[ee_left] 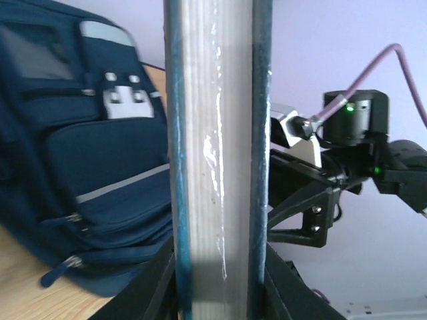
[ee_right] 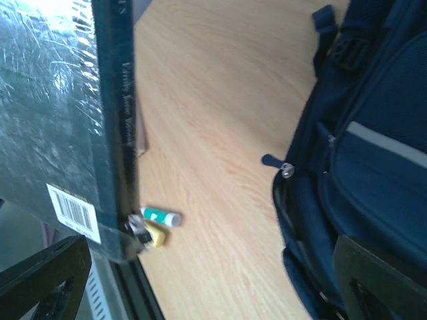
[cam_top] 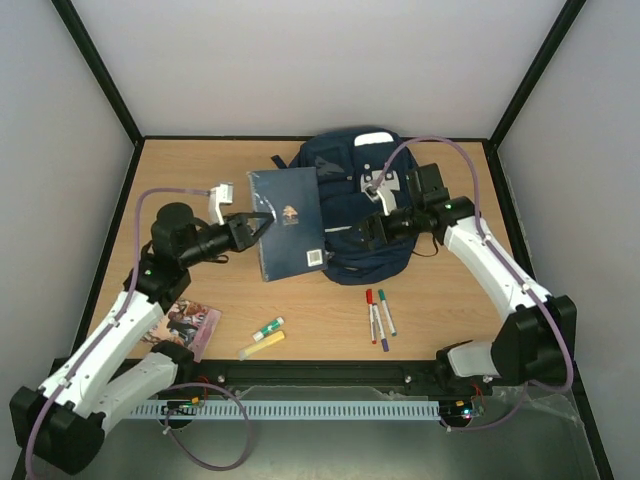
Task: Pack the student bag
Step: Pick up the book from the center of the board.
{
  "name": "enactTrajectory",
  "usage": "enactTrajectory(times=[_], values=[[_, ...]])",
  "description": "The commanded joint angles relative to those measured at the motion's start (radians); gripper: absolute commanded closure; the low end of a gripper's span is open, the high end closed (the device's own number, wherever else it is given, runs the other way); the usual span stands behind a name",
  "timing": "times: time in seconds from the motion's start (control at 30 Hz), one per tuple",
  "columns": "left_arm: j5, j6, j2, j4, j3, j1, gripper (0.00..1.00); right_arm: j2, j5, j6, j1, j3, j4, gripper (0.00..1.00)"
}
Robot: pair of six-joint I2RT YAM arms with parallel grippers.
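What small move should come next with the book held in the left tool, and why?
Probably move the open right tool onto the edge of the student bag near the zip pull and pinch it. The left tool holds the blue book beside the bag, but no wide opening shows for it yet.

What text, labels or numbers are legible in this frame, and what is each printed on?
Nothing can be quoted.
book, spine lettering: too blurred to read.
barcode sticker on the book: only the bars show, the digits are too small.
student bag: no legible label or brand.
markers: any print is too small to read.
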Motion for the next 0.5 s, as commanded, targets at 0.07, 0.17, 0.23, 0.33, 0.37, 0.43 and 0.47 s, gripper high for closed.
enactTrajectory(times=[0.07, 0.17, 0.23, 0.33, 0.37, 0.43, 0.47], values=[[0.040, -0.016, 0.071, 0.446, 0.014, -0.117, 0.98, -0.131, -0.139, -0.001, -0.001, -0.097, 0.038, 0.01], [0.035, -0.036, 0.094, 0.526, 0.008, -0.124, 0.98, -0.185, -0.148, 0.043, -0.005, -0.149, 0.110, 0.01], [0.037, -0.067, 0.099, 0.595, -0.007, -0.124, 0.98, -0.216, -0.167, 0.056, -0.006, -0.167, 0.147, 0.01], [0.039, -0.126, 0.113, 0.705, -0.036, -0.125, 0.98, -0.211, -0.239, 0.055, -0.006, -0.160, 0.153, 0.01], [0.043, -0.142, 0.121, 0.735, -0.041, -0.125, 0.98, -0.204, -0.268, 0.055, -0.006, -0.154, 0.154, 0.01], [0.051, -0.178, 0.143, 0.776, -0.044, -0.125, 0.98, -0.189, -0.337, 0.059, -0.006, -0.147, 0.165, 0.00], [0.057, -0.197, 0.155, 0.807, -0.045, -0.126, 0.98, -0.180, -0.373, 0.067, -0.006, -0.147, 0.175, 0.01]])
